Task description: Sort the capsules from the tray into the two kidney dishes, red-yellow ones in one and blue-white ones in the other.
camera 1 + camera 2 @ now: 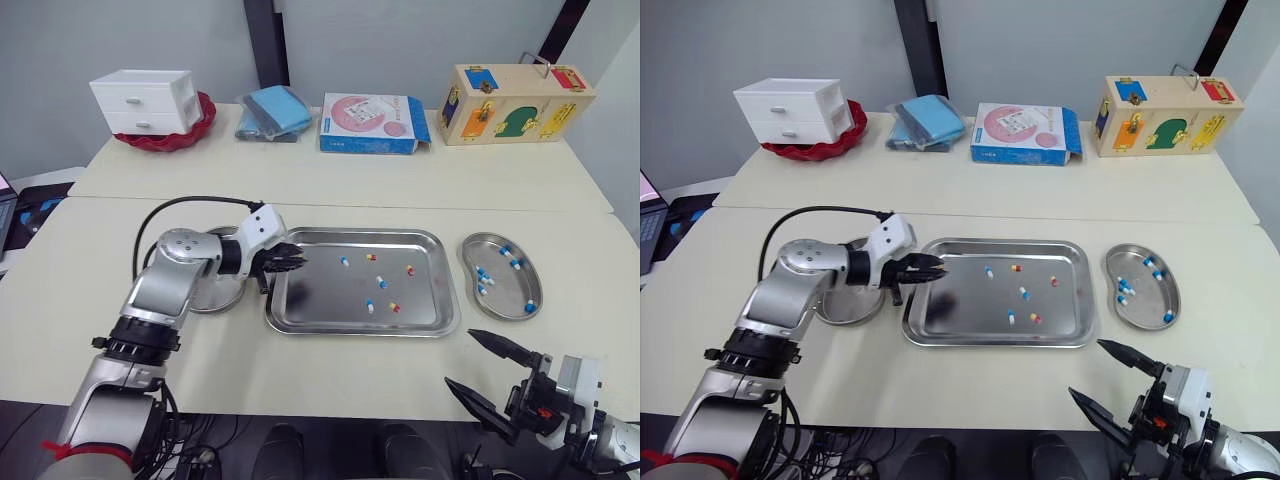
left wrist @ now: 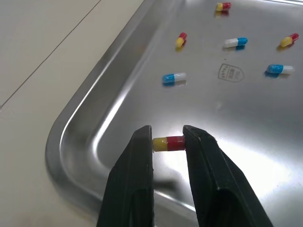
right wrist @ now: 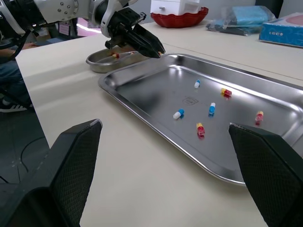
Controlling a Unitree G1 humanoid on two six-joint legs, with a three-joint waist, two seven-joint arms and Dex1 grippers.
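Pale desk [image 1: 330,370], with a steel tray [image 1: 320,300] set at its middle and a steel kidney dish at each end of the tray: the left kidney dish [image 1: 845,305] is partly hidden behind the left arm, and the right kidney dish [image 1: 505,290] stands just beside the tray's right rim. Several blue-white capsules [image 1: 482,272] are noted in the right dish. One red-yellow capsule [image 3: 116,55] is made out in the left dish. The left gripper [image 2: 166,135] is held over the tray's left end, near the corner, nearly closed, with a single red-yellow capsule [image 2: 168,143] pinched between the fingertips, yellow end on one finger and red end on the other. Whether it is clear of the tray floor cannot be told. The right gripper [image 1: 460,357] is held low at the near desk edge, spread wide, nothing in it. Six loose capsules [image 1: 381,283] are counted in the tray, three of each colour, well apart from one another. The capsules are judged very light, glossy and slippery, apt to roll on the steel, with thin shells easily dented. Light pressure is advised. An end-to-end pinch, as now, is judged liable to squirt out, so a hold across the middle band would be preferred.
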